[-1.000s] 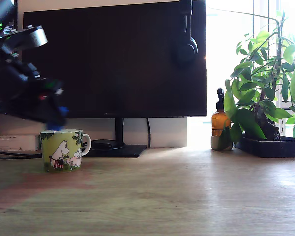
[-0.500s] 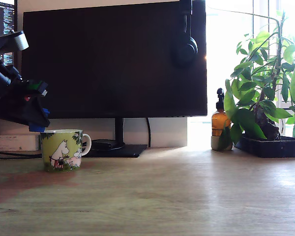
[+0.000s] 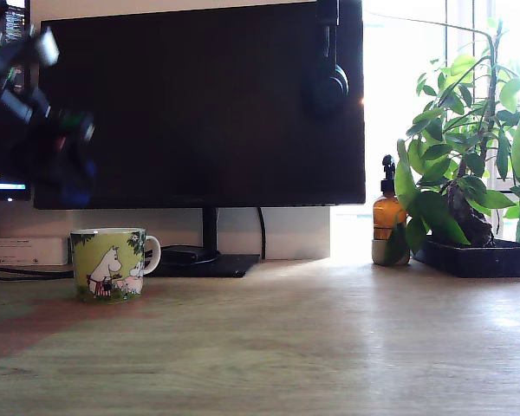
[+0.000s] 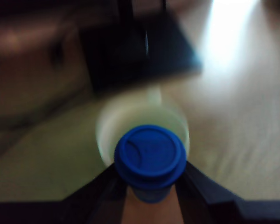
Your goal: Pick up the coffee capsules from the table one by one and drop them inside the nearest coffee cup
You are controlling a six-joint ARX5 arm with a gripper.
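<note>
The green coffee cup [image 3: 110,264] with white cartoon figures stands on the wooden table [image 3: 286,347] at the exterior view's left. My gripper [image 3: 69,178] hangs motion-blurred above it and slightly to the left. In the wrist view the gripper [image 4: 149,189] is shut on a bright blue coffee capsule [image 4: 149,151], seen from its round end. The cup's pale rim [image 4: 102,135] shows blurred right behind the capsule. The dark fingers [image 4: 98,189] press on the capsule from both sides.
A large black monitor [image 3: 208,104] on a stand [image 3: 210,256] fills the back, with headphones [image 3: 328,82] hanging on it. An amber pump bottle [image 3: 387,217] and a potted plant [image 3: 468,173] stand at the exterior view's right. A white box [image 3: 30,251] sits behind the cup.
The arm swung toward the exterior view's left, then rose higher above the cup. The blue capsule stays in the gripper.
</note>
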